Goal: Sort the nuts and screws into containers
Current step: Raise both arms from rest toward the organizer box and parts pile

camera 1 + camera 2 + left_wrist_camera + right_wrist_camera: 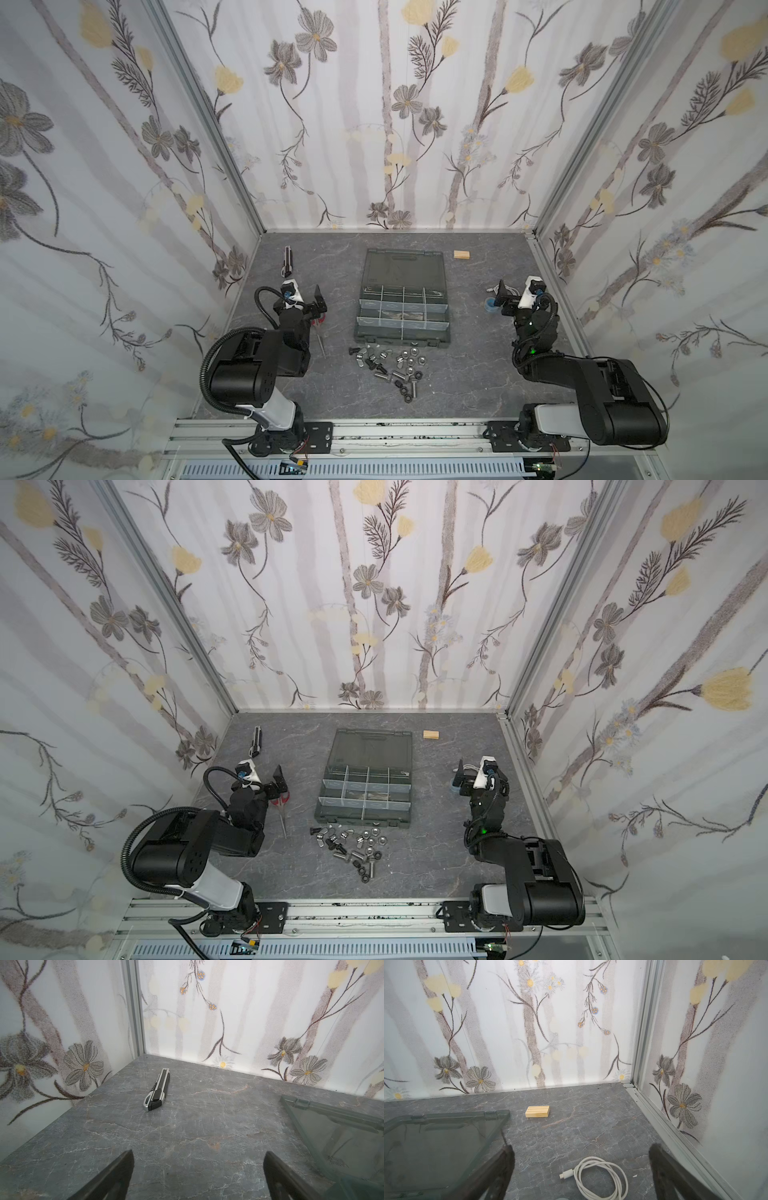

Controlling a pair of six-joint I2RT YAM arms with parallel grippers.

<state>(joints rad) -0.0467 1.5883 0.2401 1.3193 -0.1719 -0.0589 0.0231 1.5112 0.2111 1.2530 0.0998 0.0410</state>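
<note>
A case sat in the middle of the table, with its lid lying flat on the far side and its compartments on the near side. Screws and nuts lay scattered together just near of the case. A knife lay at the far left. A block lay at the far right, beside the lid. Scissors lay left of the case. A tape roll and a cable lay to its right.

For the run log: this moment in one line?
left end effector open | right end effector open | screws and nuts loose on table
</note>
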